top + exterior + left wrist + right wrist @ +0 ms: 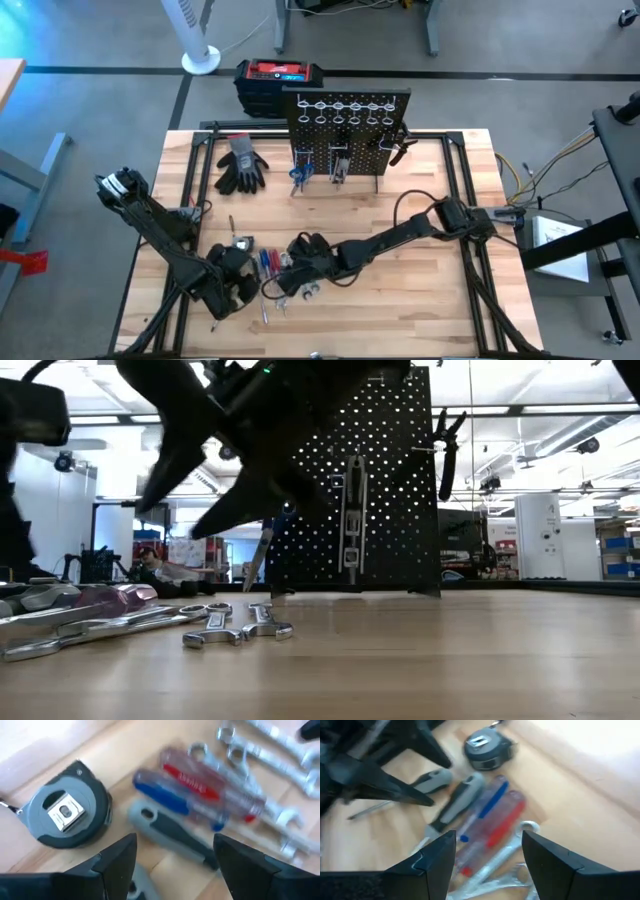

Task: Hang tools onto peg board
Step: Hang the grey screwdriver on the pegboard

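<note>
**Op:** My right gripper (487,857) hangs low over the tool pile at the front of the wooden table (420,300), jaws spread, nothing between them. Directly beneath sit the clear-handled screwdrivers with red and blue cores (490,822).

**Spotter:** And your left?

**Op:** The left gripper (175,857) is wide too, empty, hovering just beside the same pile. A grey-and-black rubber-handled screwdriver (172,832) lies nearest its fingers, and a round grey tape measure (65,812) off to one side.

**Spotter:** How far along?

**Op:** Partway, I'd say. The black perforated peg board (347,130) at the back already carries dark pliers (444,445), a hanging silver spirit level and blue-handled scissors (297,176). Left flat on the table: the screwdrivers and loose silver wrenches (235,628), well apart from the board.
</note>
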